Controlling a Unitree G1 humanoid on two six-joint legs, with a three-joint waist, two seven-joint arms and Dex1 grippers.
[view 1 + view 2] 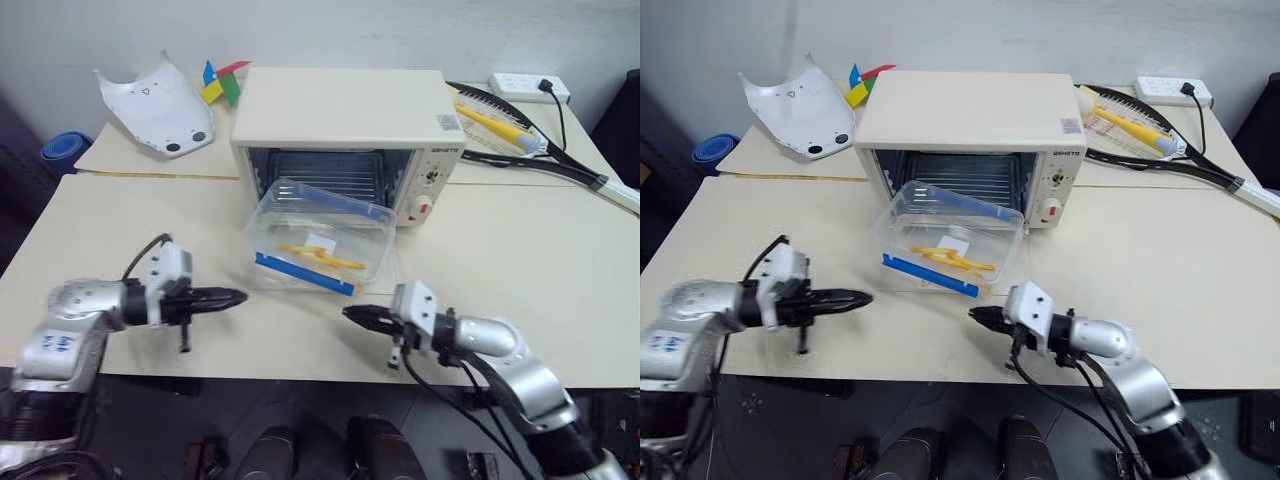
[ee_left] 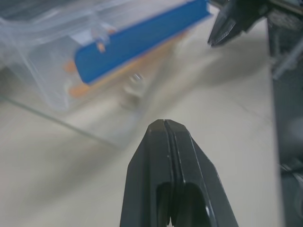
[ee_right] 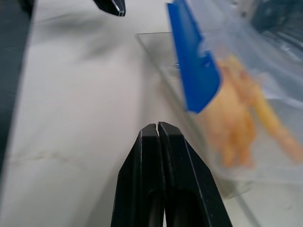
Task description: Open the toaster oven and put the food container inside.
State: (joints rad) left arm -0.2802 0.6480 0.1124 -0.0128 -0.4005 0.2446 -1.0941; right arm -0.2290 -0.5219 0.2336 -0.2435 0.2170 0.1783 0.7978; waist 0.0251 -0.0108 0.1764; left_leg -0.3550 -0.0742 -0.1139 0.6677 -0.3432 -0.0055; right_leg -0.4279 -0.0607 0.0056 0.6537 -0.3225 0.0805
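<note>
The cream-white toaster oven [image 1: 345, 115] stands at the table's middle back, its glass door folded down flat and its wire rack showing. The clear food container [image 1: 320, 240], with blue strips and yellow-orange food, rests on the lowered door, its far end at the oven's mouth. Near the front edge, my left gripper [image 1: 240, 296] is shut and empty, pointing right toward the container's near left corner. My right gripper [image 1: 350, 313] is shut and empty, pointing left just below the container's near right corner. Both tips stand apart from the container. The wrist views show the pressed fingers [image 2: 164, 124] [image 3: 157, 126].
A white curved shell [image 1: 155, 100] and a coloured paper pinwheel [image 1: 222, 80] lie at the back left. A racket [image 1: 520, 135] and a white power strip [image 1: 528, 87] lie at the back right. Bare tabletop [image 1: 520, 260] spreads on both sides of the oven.
</note>
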